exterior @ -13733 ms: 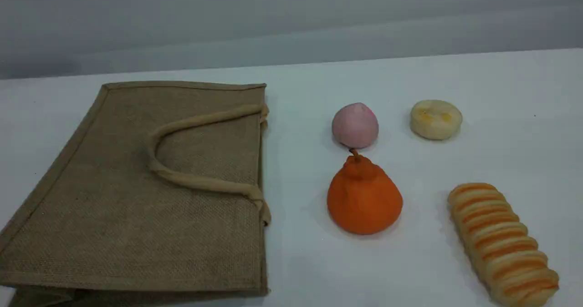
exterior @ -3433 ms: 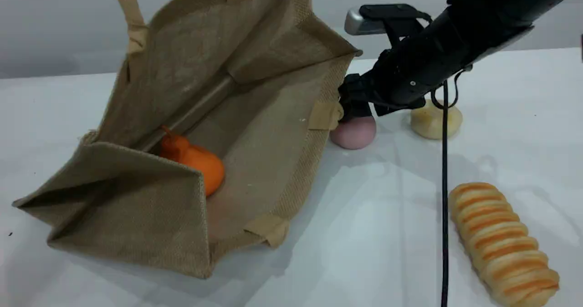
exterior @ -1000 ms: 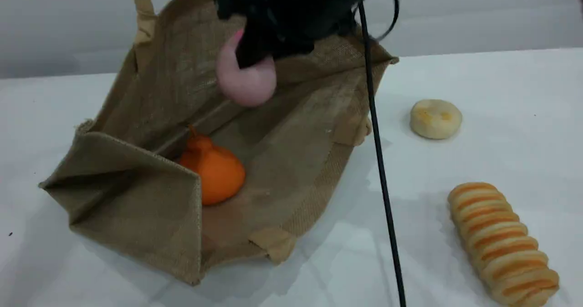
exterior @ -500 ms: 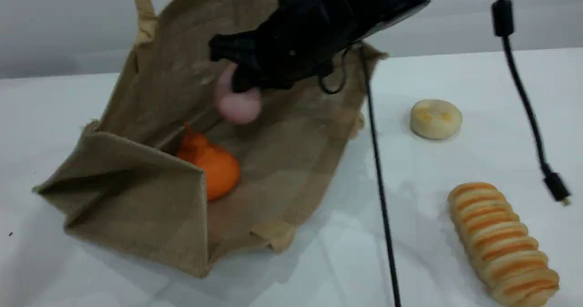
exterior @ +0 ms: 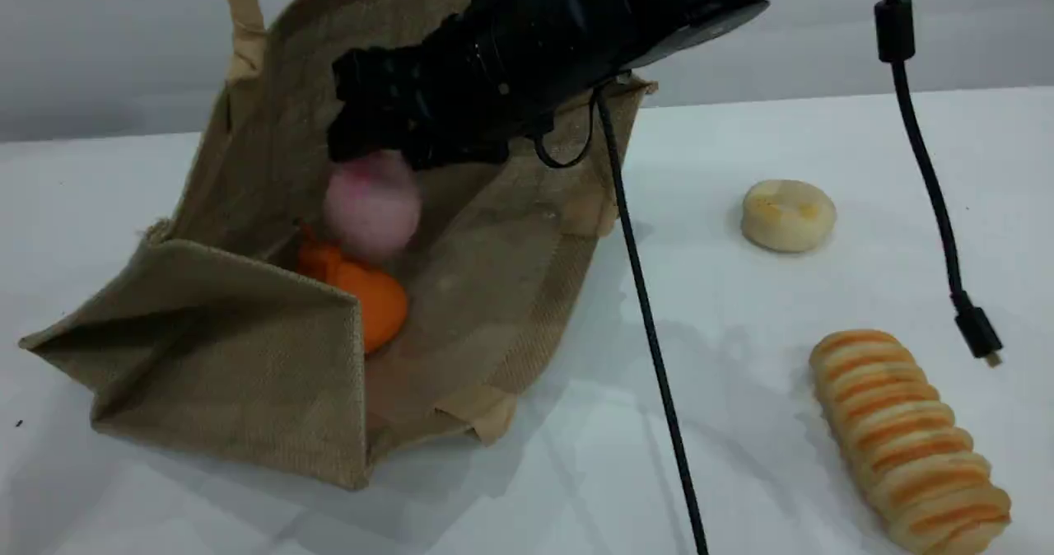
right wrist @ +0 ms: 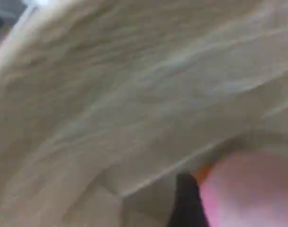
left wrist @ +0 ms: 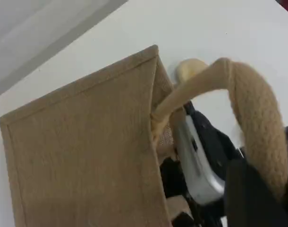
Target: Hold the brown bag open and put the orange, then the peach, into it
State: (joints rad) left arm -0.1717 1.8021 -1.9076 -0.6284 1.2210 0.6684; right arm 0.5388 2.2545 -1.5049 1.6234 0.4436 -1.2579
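Peach hanging just under the right gripper inside the open brown bag.

The brown bag [exterior: 247, 357] is lying on its side with its mouth gaping, one beige handle [left wrist: 257, 123] being held up, clamped in the left gripper [left wrist: 257, 198]. Inside the bag the right gripper [exterior: 375, 139] is reaching in, and the blurred peach [exterior: 370, 205] is sitting right below its tips; whether the jaws are gripping it or spread clear of it, I cannot tell. The orange [exterior: 358, 291] is lying on the bag's lower wall, just beneath the peach. Beside the bag's mouth, well apart, a pale pastry [exterior: 788, 215] and a striped bread roll [exterior: 910, 440] are resting on the table [exterior: 741, 127].
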